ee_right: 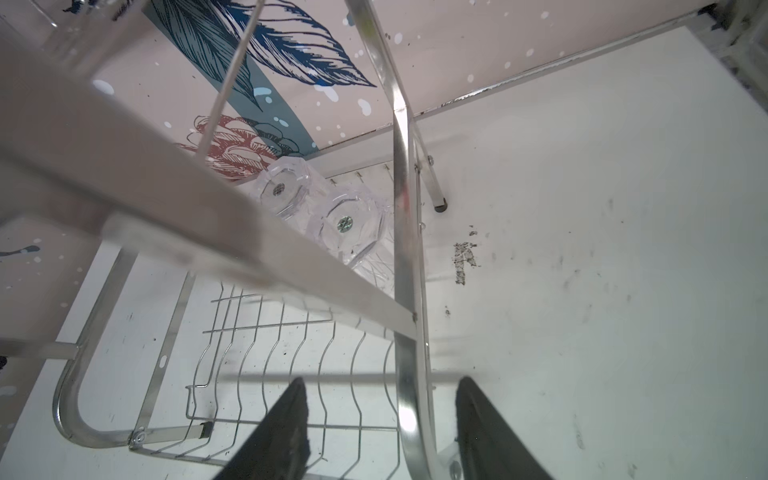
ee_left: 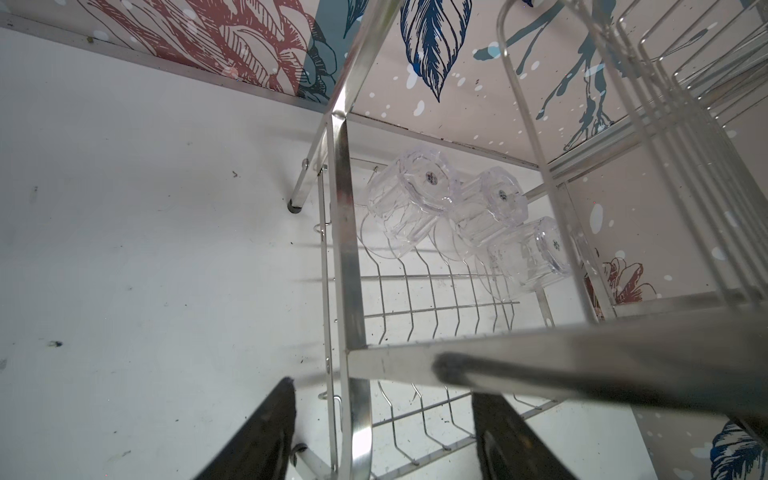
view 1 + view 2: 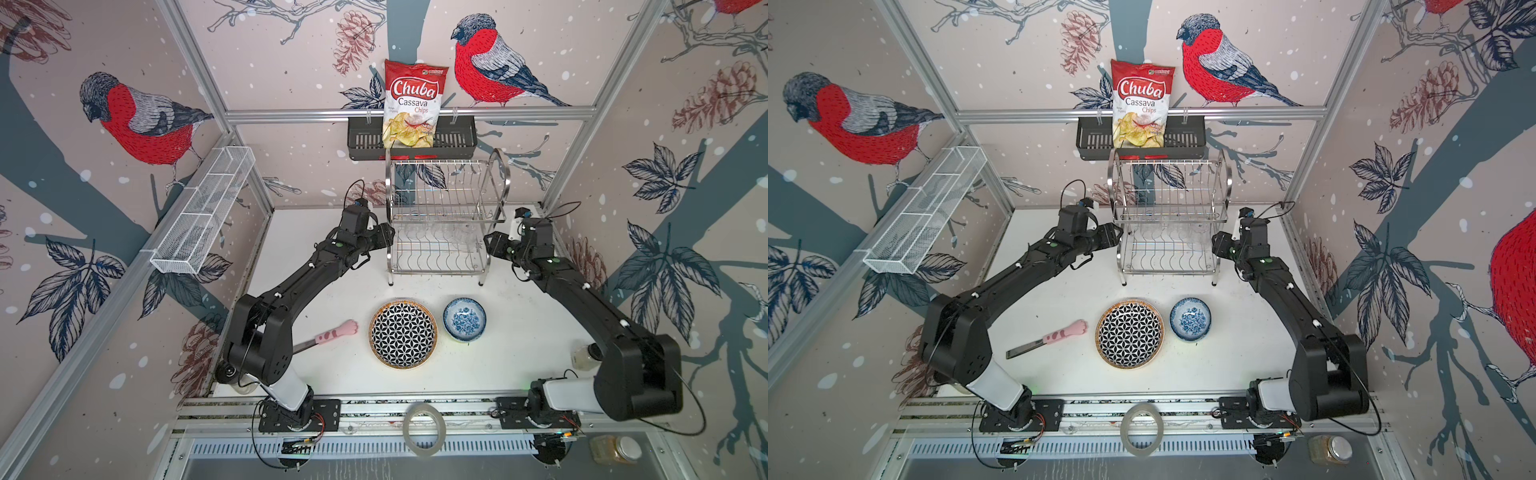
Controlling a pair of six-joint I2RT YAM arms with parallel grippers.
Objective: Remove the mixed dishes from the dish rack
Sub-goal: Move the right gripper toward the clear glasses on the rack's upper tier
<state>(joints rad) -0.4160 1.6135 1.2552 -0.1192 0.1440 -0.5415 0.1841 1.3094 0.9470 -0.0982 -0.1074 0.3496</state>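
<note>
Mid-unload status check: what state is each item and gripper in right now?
dish rack: upright, top shelf bare.
clear glasses: three, bottom-up on lower shelf.
geometric plate: face up on table.
blue-floral bowl: upright on table.
left gripper: jaws open astride rack's side post.
right gripper: jaws open astride opposite side post.
</note>
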